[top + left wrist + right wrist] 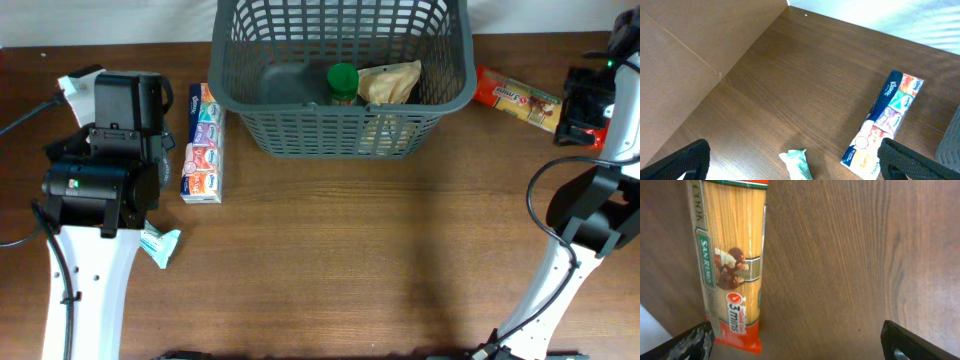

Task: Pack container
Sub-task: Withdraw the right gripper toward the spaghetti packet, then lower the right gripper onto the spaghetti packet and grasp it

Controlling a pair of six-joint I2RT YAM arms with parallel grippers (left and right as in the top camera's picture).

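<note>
Both arms sit nearest the overhead lens. The left gripper (792, 155) at 9 o'clock has its jaws spread wide on nothing, and the right gripper (795, 340) at 3 o'clock is equally wide and empty. The basket (340, 130) stands at 12 o'clock (upright), holding a crinkled tan bag (392, 80) beside a green-lidded jar (343, 80). Outside it lie a tissue pack (203, 143) at 10 o'clock, spaghetti (517, 97) at 2 o'clock, and a small teal packet (160, 243) at 8.
</note>
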